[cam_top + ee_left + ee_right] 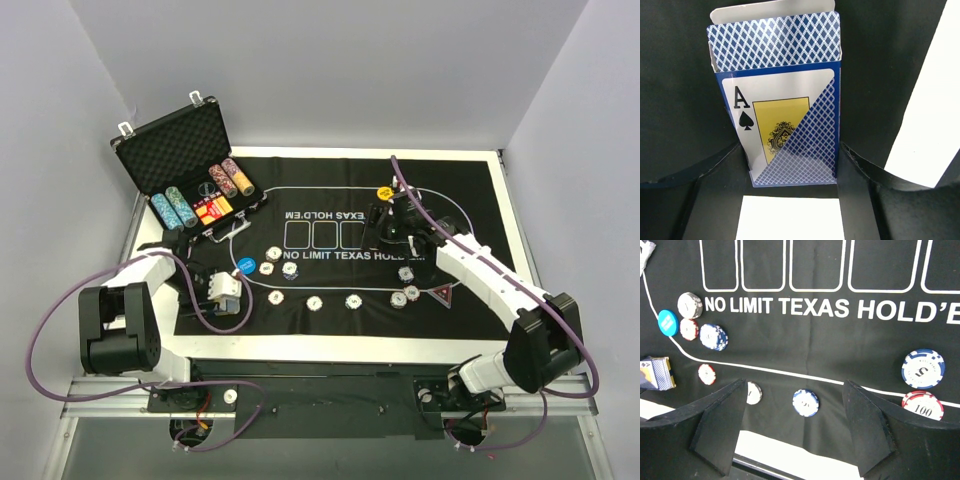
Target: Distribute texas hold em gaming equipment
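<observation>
my left claw clamps a blue-backed card box showing the ace of spades; my right claw gapes wide above the felt mat.

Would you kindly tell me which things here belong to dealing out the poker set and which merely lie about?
Job: card box, loose chips, chip stacks, blue button, yellow button, case, mat.
Lying about: nothing.

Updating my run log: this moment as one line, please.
left pincer: shut on card box | right pincer: open, empty, over mat | chips: laid out on mat
</observation>
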You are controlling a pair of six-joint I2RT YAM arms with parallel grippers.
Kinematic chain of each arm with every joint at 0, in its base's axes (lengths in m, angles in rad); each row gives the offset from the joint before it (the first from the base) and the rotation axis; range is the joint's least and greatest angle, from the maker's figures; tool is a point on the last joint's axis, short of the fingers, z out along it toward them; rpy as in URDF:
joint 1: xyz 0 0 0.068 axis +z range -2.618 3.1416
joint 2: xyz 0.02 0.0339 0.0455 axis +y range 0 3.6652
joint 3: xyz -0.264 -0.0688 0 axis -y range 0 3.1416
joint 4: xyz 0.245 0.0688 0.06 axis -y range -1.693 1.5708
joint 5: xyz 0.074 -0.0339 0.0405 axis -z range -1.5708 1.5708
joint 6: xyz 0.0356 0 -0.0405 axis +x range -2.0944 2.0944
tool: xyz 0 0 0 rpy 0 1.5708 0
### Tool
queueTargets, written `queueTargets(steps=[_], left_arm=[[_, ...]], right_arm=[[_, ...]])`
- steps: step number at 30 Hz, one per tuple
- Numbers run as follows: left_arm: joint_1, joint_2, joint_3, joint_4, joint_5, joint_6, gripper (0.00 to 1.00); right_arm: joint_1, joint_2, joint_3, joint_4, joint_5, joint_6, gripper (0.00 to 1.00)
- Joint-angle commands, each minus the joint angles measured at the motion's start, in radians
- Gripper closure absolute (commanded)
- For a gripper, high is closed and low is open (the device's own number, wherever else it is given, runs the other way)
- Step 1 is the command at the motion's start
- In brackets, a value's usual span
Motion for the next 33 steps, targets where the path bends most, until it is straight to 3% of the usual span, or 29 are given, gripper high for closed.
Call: queueTargets(steps=[1, 7, 14, 19, 29, 33], left_arm=[[-0.005, 0.041, 0.045, 0.047, 0.066, -0.112, 0.74], [0.000, -0.040, 0.168, -0.049, 0.161, -0.196, 0.77], [-0.017, -0.130, 0.328, -0.169, 0.242, -0.244, 0.80], [-0.031, -0.131, 0.410, -0.221, 0.273, -0.284, 0.81], [-0.147, -0.149, 0.537, -0.283, 0.305, -0.368, 0.81], [-0.160, -0.177, 0.539, -0.269, 0.304, -0.388, 0.81]], right_arm=[[0.008, 0.006, 0.038, 0.019, -0.060, 0.017, 0.29], [0.123, 0.063, 0.054, 0.094, -0.149, 0.092, 0.28], [0.250, 0.161, 0.043, 0.449, -0.359, 0.305, 0.24], [0.283, 0.238, 0.126, 0.603, -0.442, 0.396, 0.21], [0.342, 0.361, 0.299, 0.650, -0.456, 0.456, 0.21], [0.352, 0.376, 0.328, 0.642, -0.459, 0.459, 0.27]])
